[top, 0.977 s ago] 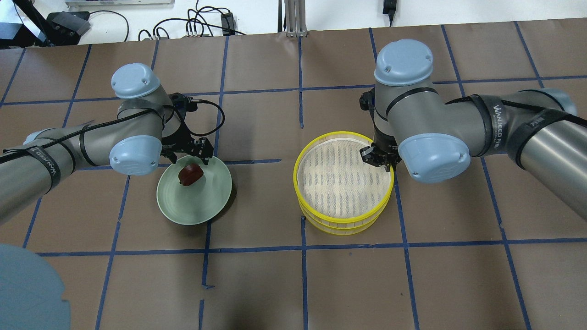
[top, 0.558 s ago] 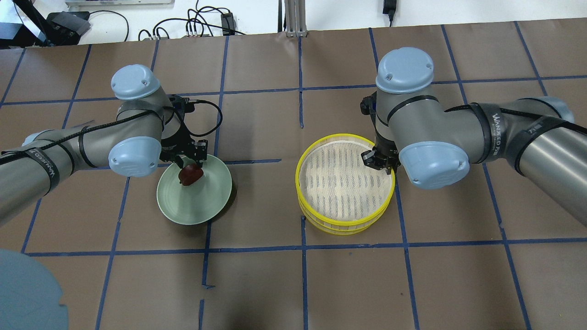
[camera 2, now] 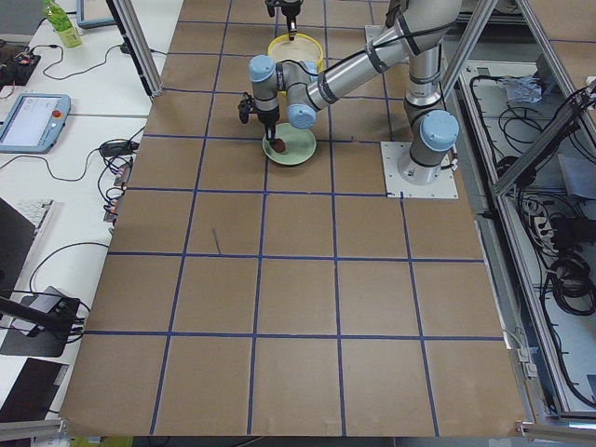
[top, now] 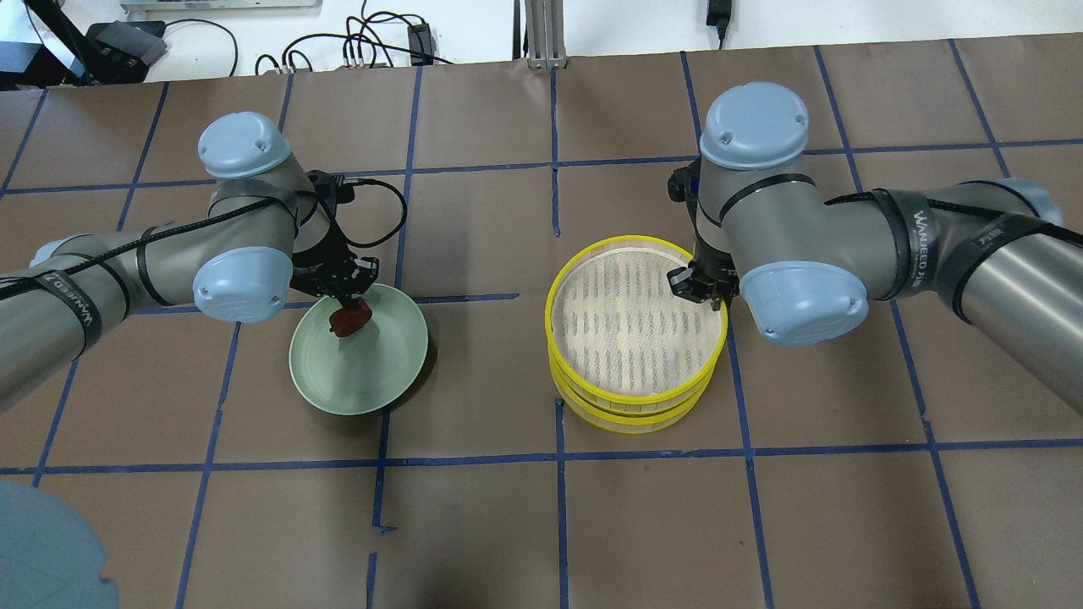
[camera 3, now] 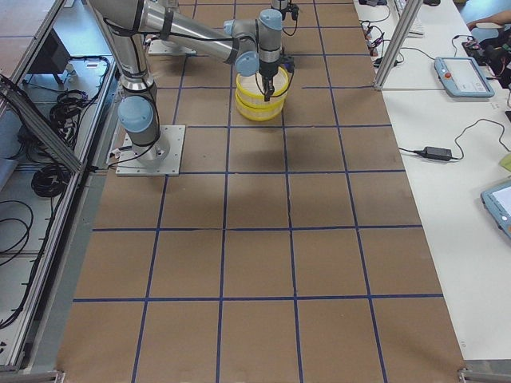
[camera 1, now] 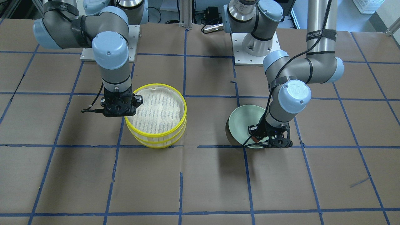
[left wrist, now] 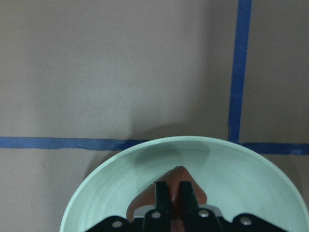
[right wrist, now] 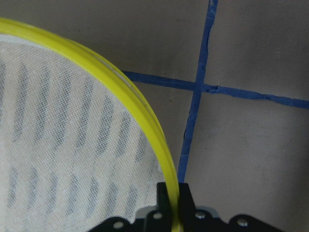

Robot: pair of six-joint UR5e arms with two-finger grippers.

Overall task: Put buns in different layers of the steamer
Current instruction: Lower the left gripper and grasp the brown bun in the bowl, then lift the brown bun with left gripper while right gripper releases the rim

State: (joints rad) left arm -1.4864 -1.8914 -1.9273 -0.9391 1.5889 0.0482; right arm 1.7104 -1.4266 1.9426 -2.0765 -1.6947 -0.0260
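Note:
The reddish-brown bun (top: 351,320) lies on a pale green plate (top: 372,372). My left gripper (top: 345,298) stands over it, shut on it; the left wrist view shows the fingers (left wrist: 162,193) pinching the bun (left wrist: 179,173). The steamer (top: 551,313) stands right of centre, its white striped liner bare. My right gripper (top: 696,284) is shut on the yellow rim (right wrist: 145,111) of the top layer at its far right side. That layer sits on the lower layer (top: 630,419). The cream-white bun is not in view.
The plate (camera 1: 240,120) and the steamer (camera 1: 185,109) sit about a plate's width apart on brown paper with a blue tape grid. Cables and boxes lie beyond the table's far edge (top: 355,51).
My left gripper shut on the reddish-brown bun. My right gripper, holding the rim, has barely moved, and the top layer still sits on the lower one.

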